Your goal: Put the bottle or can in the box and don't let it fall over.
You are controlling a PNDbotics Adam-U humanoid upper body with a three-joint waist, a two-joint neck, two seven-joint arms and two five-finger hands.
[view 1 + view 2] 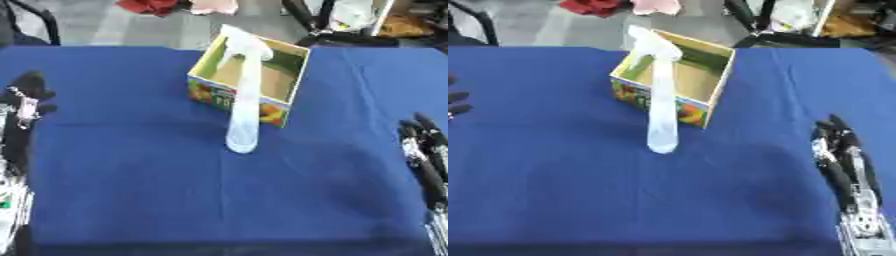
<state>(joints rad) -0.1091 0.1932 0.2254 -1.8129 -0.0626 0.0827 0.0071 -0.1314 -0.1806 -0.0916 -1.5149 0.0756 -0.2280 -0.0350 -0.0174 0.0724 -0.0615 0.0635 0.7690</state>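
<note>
Standing upright between two open robot hands, left [24,107] and right [842,155], a tall translucent plastic bottle [245,100] rises on the blue tablecloth [131,190] outside the open, fruit-printed cardboard box [289,80], whose visible interior holds nothing.

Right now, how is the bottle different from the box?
The bottle is tall, thin and pale, see-through; the box is short, wide and open-topped, with colourful printed sides. The bottle stands on the blue cloth in front of the box, not inside it; the box lies farther back. Both rest on the cloth, and neither hand touches them.
</note>
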